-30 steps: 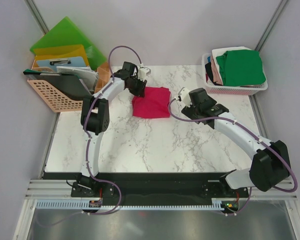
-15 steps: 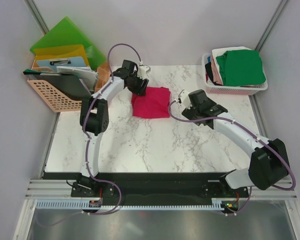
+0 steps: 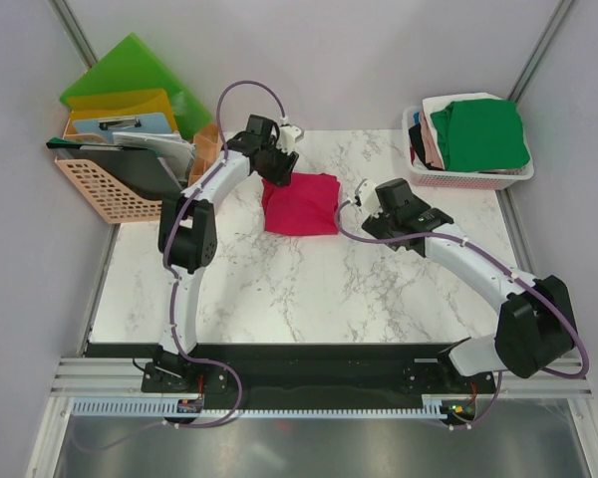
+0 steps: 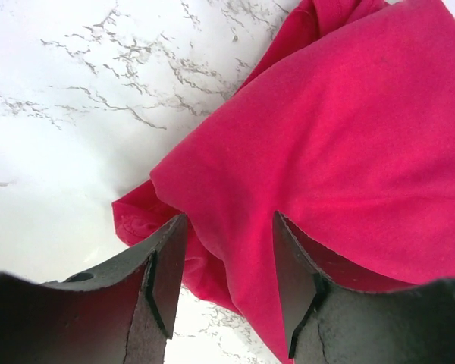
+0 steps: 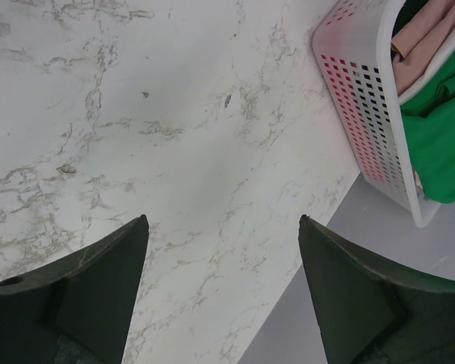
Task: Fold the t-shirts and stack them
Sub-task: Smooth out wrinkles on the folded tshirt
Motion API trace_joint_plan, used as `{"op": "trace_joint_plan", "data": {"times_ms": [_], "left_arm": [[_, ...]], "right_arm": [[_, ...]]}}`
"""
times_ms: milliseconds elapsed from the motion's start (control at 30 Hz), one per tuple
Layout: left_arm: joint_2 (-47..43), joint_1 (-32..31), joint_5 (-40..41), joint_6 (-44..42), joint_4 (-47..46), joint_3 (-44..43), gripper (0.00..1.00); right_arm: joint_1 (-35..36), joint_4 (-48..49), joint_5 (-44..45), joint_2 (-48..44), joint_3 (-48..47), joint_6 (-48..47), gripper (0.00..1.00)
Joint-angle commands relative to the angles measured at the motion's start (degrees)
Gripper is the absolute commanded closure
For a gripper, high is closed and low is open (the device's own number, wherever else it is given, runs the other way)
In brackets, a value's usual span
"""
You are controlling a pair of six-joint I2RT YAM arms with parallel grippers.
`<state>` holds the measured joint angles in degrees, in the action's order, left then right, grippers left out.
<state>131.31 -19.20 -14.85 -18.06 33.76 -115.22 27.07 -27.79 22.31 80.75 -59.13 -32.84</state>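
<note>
Left wrist, left tool (image 4: 229, 221) parted over crimson t-shirt (image 4: 349, 136)

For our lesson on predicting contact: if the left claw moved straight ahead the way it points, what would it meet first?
Probably the crimson t-shirt: its crumpled edge lies just ahead of the open left claw, though depth is unclear.

The crimson-pink cloth t-shirt (image 4: 349, 136) looks soft and matt. The white marble-patterned bench (image 4: 53, 152) is smooth, slightly glossy. The white perforated plastic basket (image 5: 364, 106) shines a little.
</note>
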Motion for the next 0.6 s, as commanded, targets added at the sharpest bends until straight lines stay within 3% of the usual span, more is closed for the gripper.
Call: {"op": "trace_joint_plan", "data": {"times_ms": [0, 233, 467, 567], "left_arm": [[0.52, -0.05, 1.49, -1.88, -0.98, -2.73, 0.43], [2.99, -0.05, 4.92, -2.94, -1.06, -3.87, 0.44], [4.13, 0.04, 3.60, -2.94, -0.80, -4.66, 0.54], [4.14, -0.05, 3.08, -3.03, -0.80, -4.31, 0.72]], "right_arm": [[-0.44, 1.07, -0.07, -0.68, 0.33, -0.21, 0.13], [-0.70, 1.07, -0.07, -1.74, 1.30, -0.38, 0.13], [-0.88, 0.81, -0.16, -1.39, 0.69, -0.73, 0.13], [-0.88, 0.46, -0.24, -1.38, 0.25, -0.91, 0.13]]}}
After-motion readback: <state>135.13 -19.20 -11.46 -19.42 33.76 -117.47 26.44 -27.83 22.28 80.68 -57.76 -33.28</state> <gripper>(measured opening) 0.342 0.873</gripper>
